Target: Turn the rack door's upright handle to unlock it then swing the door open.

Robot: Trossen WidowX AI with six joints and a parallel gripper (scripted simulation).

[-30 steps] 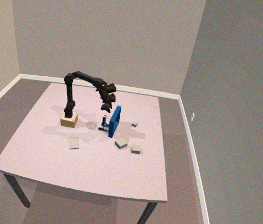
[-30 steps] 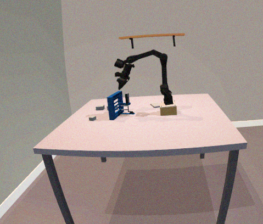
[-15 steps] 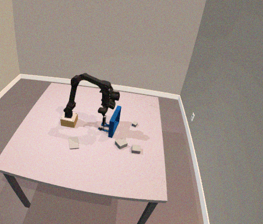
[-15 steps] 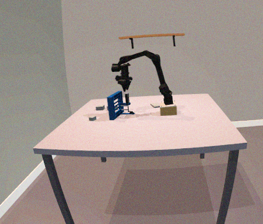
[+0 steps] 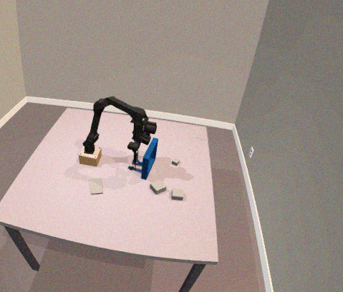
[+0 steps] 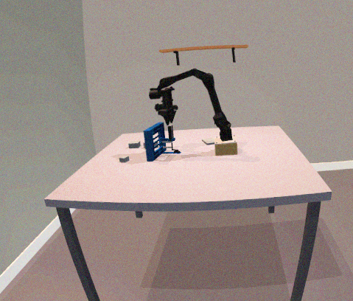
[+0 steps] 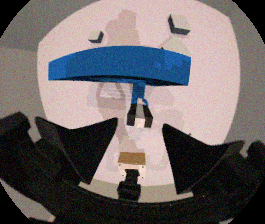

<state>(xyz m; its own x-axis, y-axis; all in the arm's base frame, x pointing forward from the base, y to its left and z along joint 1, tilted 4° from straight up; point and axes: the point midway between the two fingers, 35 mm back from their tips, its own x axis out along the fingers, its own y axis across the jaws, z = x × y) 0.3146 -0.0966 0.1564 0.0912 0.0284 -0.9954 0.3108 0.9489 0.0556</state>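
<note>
The blue rack door and frame stand upright on the table; the border between door and frame cannot be made out. The dark upright handle stands on blue arms on the side facing the robot's base. My gripper points straight down just above the handle's top. It is open, and the handle's top shows between the fingertips in the wrist view. Contact between fingers and handle cannot be seen.
Small grey blocks lie behind and beside the rack. A flat pale tile lies near the robot's wooden base block. A wall shelf shows behind the arm.
</note>
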